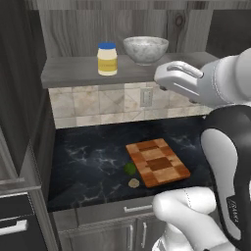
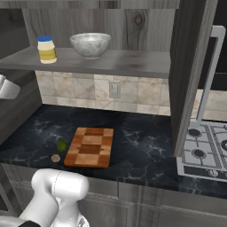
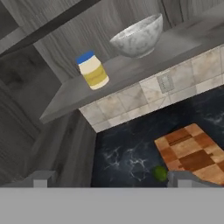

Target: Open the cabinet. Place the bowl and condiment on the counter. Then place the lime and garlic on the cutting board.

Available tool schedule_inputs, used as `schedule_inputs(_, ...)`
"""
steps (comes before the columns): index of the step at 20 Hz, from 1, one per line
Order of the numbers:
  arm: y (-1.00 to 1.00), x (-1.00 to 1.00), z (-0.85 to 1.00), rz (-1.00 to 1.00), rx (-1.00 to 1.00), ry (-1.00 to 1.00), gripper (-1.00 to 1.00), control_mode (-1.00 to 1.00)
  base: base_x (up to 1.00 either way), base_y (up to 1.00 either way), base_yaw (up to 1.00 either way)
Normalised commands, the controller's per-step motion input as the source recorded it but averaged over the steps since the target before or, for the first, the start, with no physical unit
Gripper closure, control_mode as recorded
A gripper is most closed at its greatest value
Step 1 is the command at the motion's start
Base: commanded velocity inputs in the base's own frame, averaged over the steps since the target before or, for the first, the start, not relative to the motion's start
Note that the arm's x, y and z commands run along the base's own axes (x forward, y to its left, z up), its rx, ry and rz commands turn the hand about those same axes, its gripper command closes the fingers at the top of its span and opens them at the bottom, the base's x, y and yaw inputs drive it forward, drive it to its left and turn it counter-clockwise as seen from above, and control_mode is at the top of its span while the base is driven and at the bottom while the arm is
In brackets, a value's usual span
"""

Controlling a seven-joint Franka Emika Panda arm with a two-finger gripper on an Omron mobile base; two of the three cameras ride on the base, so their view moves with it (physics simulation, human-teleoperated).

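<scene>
While the gripper (image 3: 109,181) stands apart and empty, grasp the rigid, smooth condiment (image 3: 93,71) mid-body, below its lid.

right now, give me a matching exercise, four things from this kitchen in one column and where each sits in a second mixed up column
Things:
1. bowl
2. condiment
3. lime
4. garlic

Places:
A. on the counter, near the cutting board's left edge
B. on the cabinet shelf, left of the other item there
C. on the counter, nearer its front edge, beside the board's corner
D. on the cabinet shelf, to the right

Pairs: 1-D, 2-B, 3-A, 4-C
</scene>
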Motion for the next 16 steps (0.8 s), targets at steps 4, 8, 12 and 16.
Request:
schedule_inputs(4, 0.01, 0.55, 0.00, 0.00, -0.06, 0.00, -1.00, -1.00, 0.00, 0.00, 0.00)
schedule_inputs(8, 0.00, 0.43, 0.00, 0.00, -0.06, 0.02, -1.00, -1.00, 0.00, 0.00, 0.00)
schedule_inputs(12, 0.00, 0.36, 0.02, 0.00, -0.07, 0.03, -1.00, -1.00, 0.00, 0.00, 0.00)
schedule_inputs(16, 0.01, 0.31, 0.02, -0.02, -0.07, 0.00, -1.00, -1.00, 0.00, 0.00, 0.00)
